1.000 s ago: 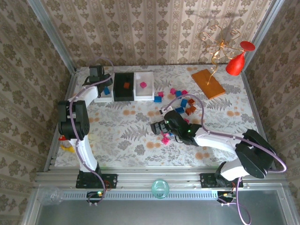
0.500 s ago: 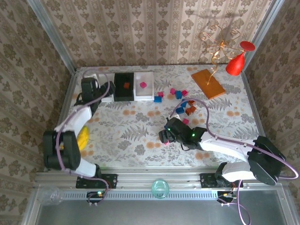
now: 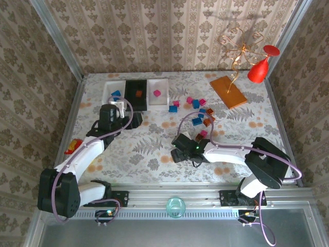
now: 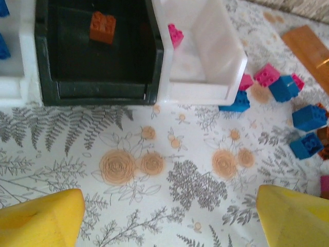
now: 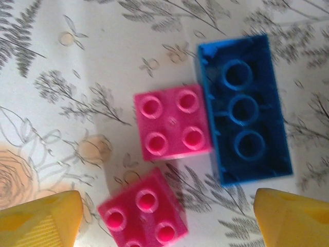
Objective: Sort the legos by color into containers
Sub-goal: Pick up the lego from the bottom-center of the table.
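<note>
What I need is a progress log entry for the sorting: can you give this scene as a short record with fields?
left white tray: blue bricks inside
black tray: one orange-brown brick
right white tray: one pink brick
loose bricks: blue, pink and orange-brown, on the table right of the trays
left hand: open, empty, above bare table in front of the trays
right hand: open, empty, over two pink bricks and a blue brick
</note>
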Controlling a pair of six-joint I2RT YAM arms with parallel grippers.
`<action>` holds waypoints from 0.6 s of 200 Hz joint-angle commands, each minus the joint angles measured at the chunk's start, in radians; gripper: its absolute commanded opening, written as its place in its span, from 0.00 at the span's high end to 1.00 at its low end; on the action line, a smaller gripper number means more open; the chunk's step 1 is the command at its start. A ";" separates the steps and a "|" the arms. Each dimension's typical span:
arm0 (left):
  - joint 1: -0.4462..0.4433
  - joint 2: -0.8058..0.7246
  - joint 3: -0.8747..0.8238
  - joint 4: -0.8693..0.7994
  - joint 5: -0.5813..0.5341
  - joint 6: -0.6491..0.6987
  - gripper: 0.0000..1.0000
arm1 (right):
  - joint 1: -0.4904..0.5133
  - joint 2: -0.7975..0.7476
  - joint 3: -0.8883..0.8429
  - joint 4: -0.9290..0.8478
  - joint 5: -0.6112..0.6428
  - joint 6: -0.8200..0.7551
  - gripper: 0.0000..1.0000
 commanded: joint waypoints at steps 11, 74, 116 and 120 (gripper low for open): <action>0.000 -0.006 -0.014 -0.017 0.043 0.039 0.12 | -0.027 0.069 0.061 -0.009 -0.039 -0.082 0.13; -0.009 -0.047 -0.041 -0.012 0.043 0.048 0.11 | 0.035 0.030 0.030 -0.026 -0.104 -0.050 0.27; -0.017 -0.064 -0.045 -0.023 0.028 0.052 0.10 | 0.055 -0.002 -0.011 -0.022 -0.079 -0.054 0.41; -0.017 -0.063 -0.044 -0.023 0.026 0.052 0.10 | 0.055 0.000 -0.009 -0.022 -0.079 -0.058 0.43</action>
